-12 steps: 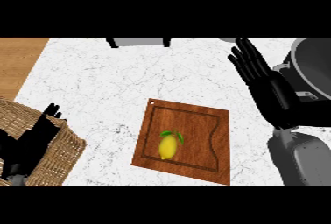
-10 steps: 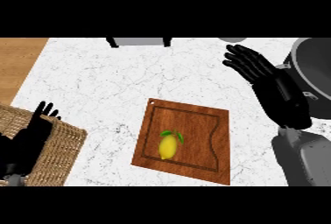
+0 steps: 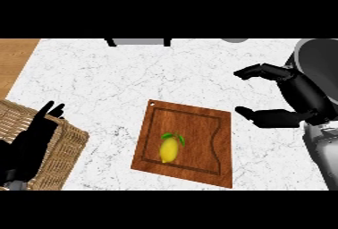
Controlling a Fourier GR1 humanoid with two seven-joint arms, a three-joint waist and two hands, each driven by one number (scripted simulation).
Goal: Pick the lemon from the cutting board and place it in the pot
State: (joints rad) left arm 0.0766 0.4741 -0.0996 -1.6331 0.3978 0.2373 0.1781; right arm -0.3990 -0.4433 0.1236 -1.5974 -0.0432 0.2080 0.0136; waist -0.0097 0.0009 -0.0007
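Note:
A yellow lemon with green leaves lies on the lower left part of the wooden cutting board in the middle of the counter. My right hand hovers to the right of the board's upper corner, palm turned left, fingers and thumb spread apart, holding nothing. Behind that hand, at the right edge, the grey pot is partly visible. My left hand rests over the wicker basket at the lower left, fingers straight and pointing up.
A wicker basket sits at the lower left corner. A dark-framed grey object stands at the counter's far edge. The white marble counter ends at a wooden strip on the upper left.
My right hand has shifted slightly to the right, away from the board, its fingers turning from pointing up to pointing left. My left hand has stayed at about the same height. The lemon has not moved.

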